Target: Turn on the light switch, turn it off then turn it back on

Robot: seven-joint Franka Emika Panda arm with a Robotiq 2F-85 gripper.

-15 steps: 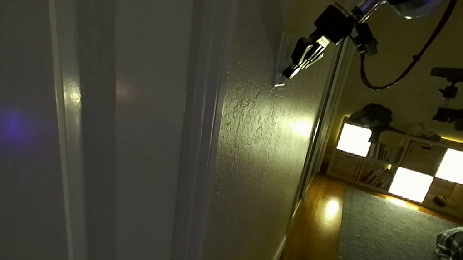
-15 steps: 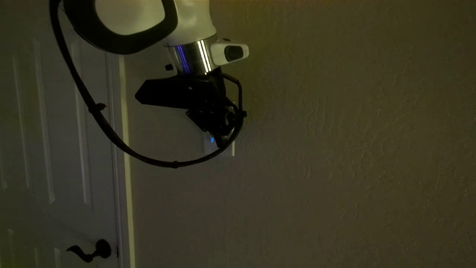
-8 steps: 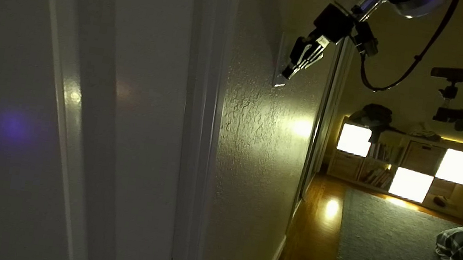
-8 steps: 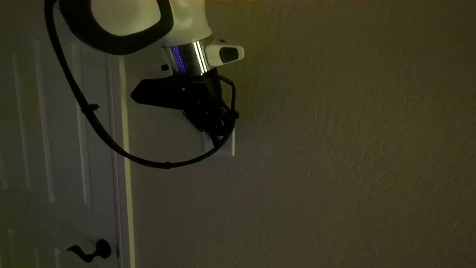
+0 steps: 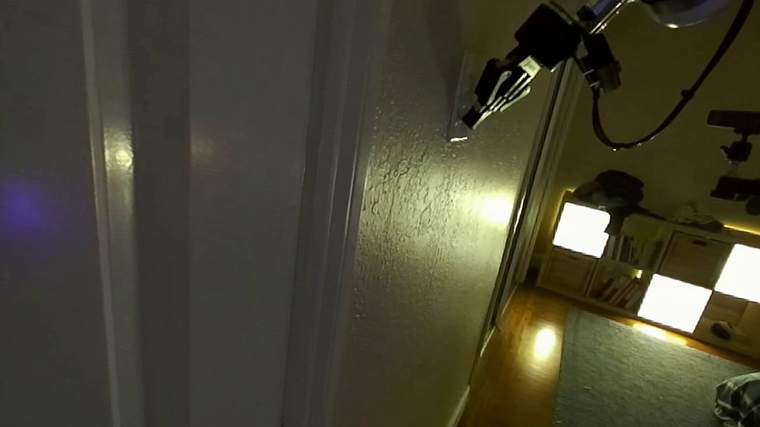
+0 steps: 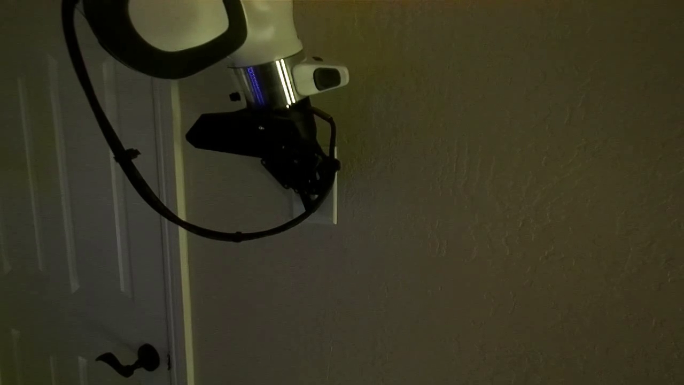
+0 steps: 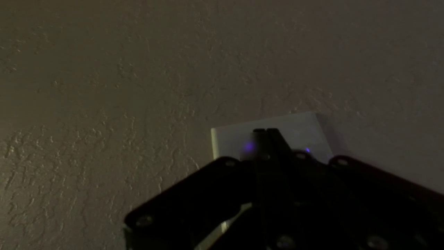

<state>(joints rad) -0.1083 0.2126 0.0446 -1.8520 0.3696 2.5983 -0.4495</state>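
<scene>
Judging by the dimness, we seem to be at a turning-on press, which one unclear: our black jointed gripper [image 7: 266, 131], clenched on nothing visible, points at the white rectangular light-switch plate [image 7: 298, 129] at the wrist view's four o'clock. We'd next push firmly; in an exterior view a looped black cable [image 6: 238, 236] crosses in front of the plate, a dark curved door handle [image 6: 146, 357] at its eight o'clock.
</scene>
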